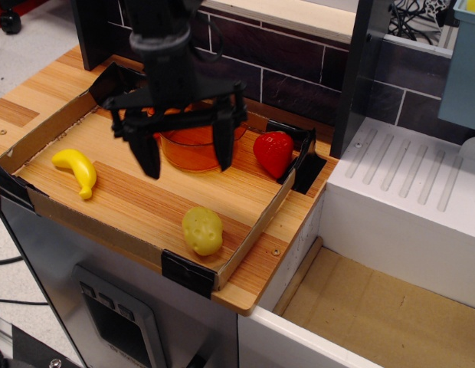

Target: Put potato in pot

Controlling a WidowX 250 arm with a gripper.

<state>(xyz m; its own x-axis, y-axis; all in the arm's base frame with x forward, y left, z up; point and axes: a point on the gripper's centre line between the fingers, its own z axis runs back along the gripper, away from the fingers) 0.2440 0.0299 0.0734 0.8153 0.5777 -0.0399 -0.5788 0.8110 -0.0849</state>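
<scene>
The pale yellow-green potato (202,230) lies on the wooden tray near its front right corner. The translucent orange-brown pot (193,147) stands at the back middle of the tray, partly hidden by my arm. My black gripper (187,159) hangs open and empty above the tray, its two fingers spread wide, in front of the pot and up and to the left of the potato. The left finger (148,156) and the right finger (224,146) point down.
A yellow banana (77,170) lies at the tray's left. A red strawberry (273,152) sits right of the pot. A small orange fruit is mostly hidden behind my gripper. The tray has a low cardboard rim (257,230). A white sink unit (406,207) stands to the right.
</scene>
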